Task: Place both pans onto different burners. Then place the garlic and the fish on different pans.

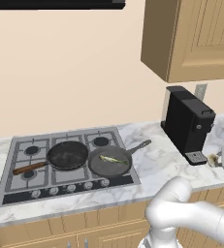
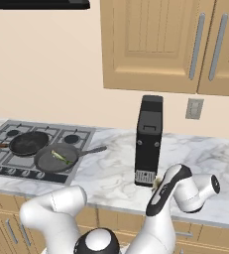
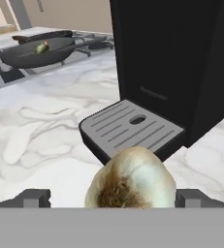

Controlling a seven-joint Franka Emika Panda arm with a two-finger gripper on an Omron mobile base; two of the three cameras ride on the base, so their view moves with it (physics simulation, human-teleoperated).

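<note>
Your gripper (image 3: 113, 198) is down low on the marble counter (image 1: 157, 164), right in front of the black coffee machine (image 1: 186, 121), and its jaws stand wide apart with one dark fingertip (image 3: 33, 197) on either side of the garlic (image 3: 132, 179). In your hand view the bulb sits between those tips, just in front of the machine's grey drip tray (image 3: 130, 127); you can't tell whether either tip touches it. Over on the steel cooktop (image 1: 16, 145) both pans are already on burners: the black pan (image 1: 67, 155) with the long wooden handle sits on the middle burner, handle pointing left, and the dark grey pan (image 1: 109, 162) sits beside it to the right, its short handle reaching out over the counter. The fish (image 1: 112, 159) lies inside that grey pan. From the right base camera you see the arm's wrist bent down next to the coffee machine, well apart from the cooktop
</note>
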